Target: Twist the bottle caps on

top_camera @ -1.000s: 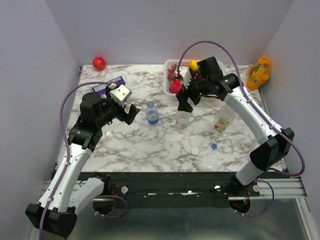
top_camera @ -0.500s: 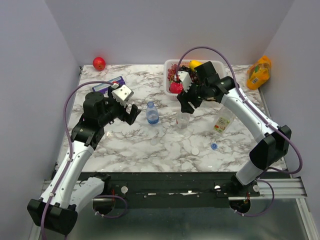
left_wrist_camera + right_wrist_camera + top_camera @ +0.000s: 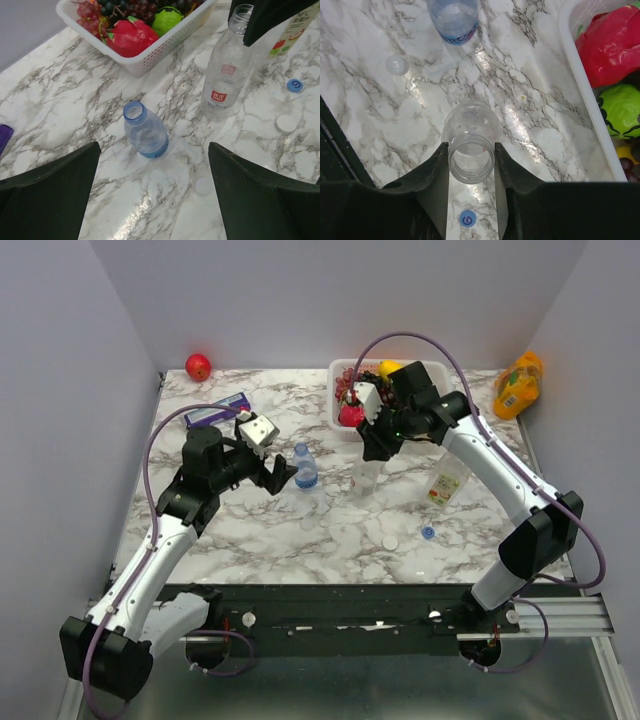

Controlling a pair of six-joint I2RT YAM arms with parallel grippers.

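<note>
Advancing since a second ago, the wide-open left pincer [image 3: 283,476] nears the blue-labelled bottle [image 3: 305,468] while the right pincer [image 3: 471,147] clamps the plain bottle [image 3: 225,75] at its neck: bottles being steadied, capping not begun.

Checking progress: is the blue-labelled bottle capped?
No, the blue-labelled bottle stands with an open, uncapped neck in the left wrist view.

A robot lab's test cell
Plain lilac panels [image 3: 70,390] box in a marble-patterned bench [image 3: 250,530] — the left arm [image 3: 160,540] and right arm [image 3: 500,475] rise from a metal rail [image 3: 570,618] at its near edge, purple cables [image 3: 405,336] looping over them.
</note>
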